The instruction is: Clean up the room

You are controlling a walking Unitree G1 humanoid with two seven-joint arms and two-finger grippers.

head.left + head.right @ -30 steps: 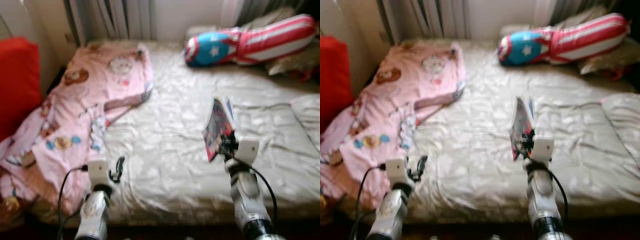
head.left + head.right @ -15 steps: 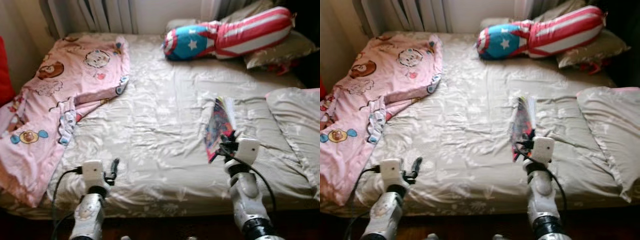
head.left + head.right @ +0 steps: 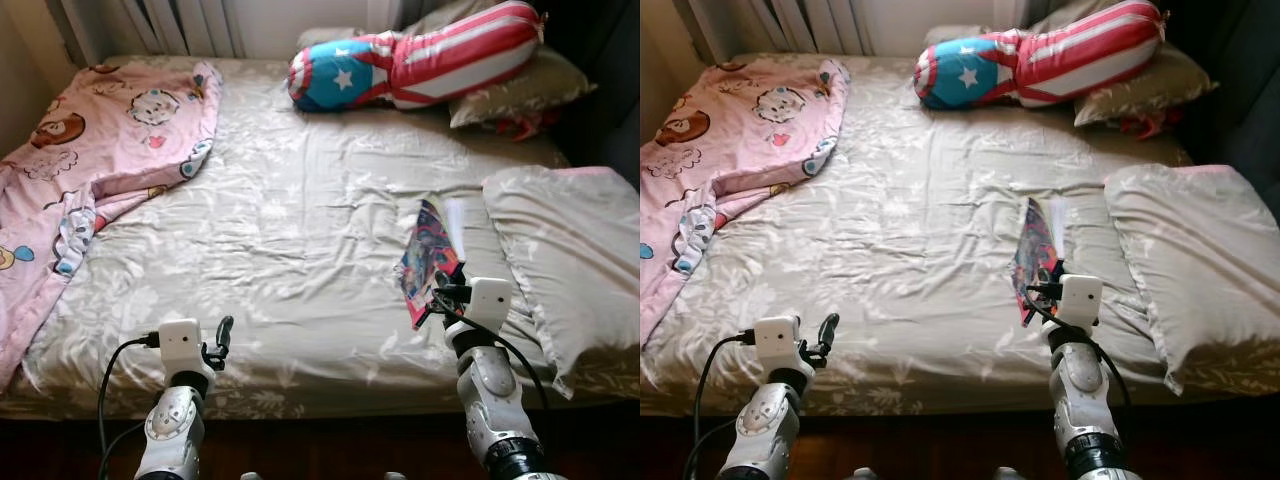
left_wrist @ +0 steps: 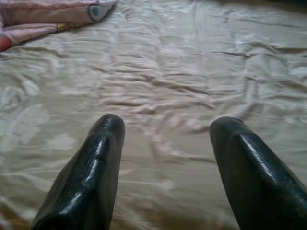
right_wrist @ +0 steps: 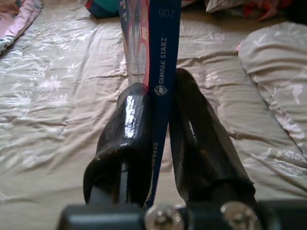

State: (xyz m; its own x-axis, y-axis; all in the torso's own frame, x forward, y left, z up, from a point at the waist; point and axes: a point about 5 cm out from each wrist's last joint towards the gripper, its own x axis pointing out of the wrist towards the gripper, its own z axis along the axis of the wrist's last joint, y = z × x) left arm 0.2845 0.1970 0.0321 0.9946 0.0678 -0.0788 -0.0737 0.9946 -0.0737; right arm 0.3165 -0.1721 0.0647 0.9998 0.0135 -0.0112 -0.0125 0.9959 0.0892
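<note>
My right gripper [image 3: 440, 292] is shut on a thin colourful book [image 3: 428, 256], held upright on its edge above the right half of the bed. In the right wrist view the book [image 5: 156, 43] stands pinched between the two black fingers [image 5: 129, 129], its blue spine facing me. My left gripper [image 3: 222, 338] is open and holds nothing, low over the bed's front edge; its fingers [image 4: 96, 167] are spread above the beige sheet [image 4: 182, 72]. The bed [image 3: 300, 210] is covered in a wrinkled beige floral sheet.
A pink cartoon blanket [image 3: 90, 150] lies crumpled on the bed's left side. A red, white and blue star bolster [image 3: 410, 65] rests at the head, on beige pillows [image 3: 515, 90]. Another beige pillow [image 3: 570, 250] lies at the right edge. Dark floor shows below.
The camera has swung right and the picture has sharpened: the red object at the left has left view and the right pillow has come in. Both grippers hold as before.
</note>
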